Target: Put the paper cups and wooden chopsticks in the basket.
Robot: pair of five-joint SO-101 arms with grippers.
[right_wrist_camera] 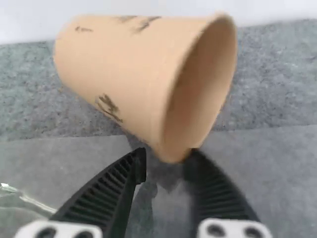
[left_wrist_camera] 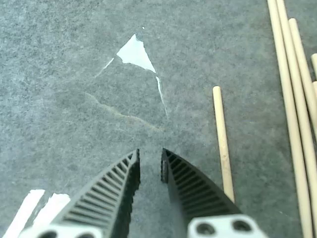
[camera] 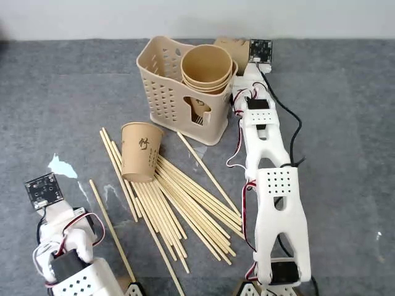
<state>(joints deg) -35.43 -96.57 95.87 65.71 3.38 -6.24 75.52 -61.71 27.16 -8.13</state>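
- Step in hand, as I judge it: drop the held cup (right_wrist_camera: 143, 84) into the basket (camera: 163, 92). To do it well, bring one finger inside the cup's mouth and one outside, and close only once the rim is between them, or the cup may roll away.
- The right tool (right_wrist_camera: 166, 158) is closing on the cup's rim, one finger seemingly inside the mouth and one outside. The cup lies on its side, mouth toward the tool.
- From above, the basket sits just beside this tool, the stack nearest.
- The left tool (left_wrist_camera: 150, 158) is a little open, holding nothing, low over the bare counter (camera: 345, 123), one chopstick (left_wrist_camera: 221, 139) just beside it.
- The other chopsticks (camera: 185, 203) and another cup (camera: 141, 151) lie between the arms.
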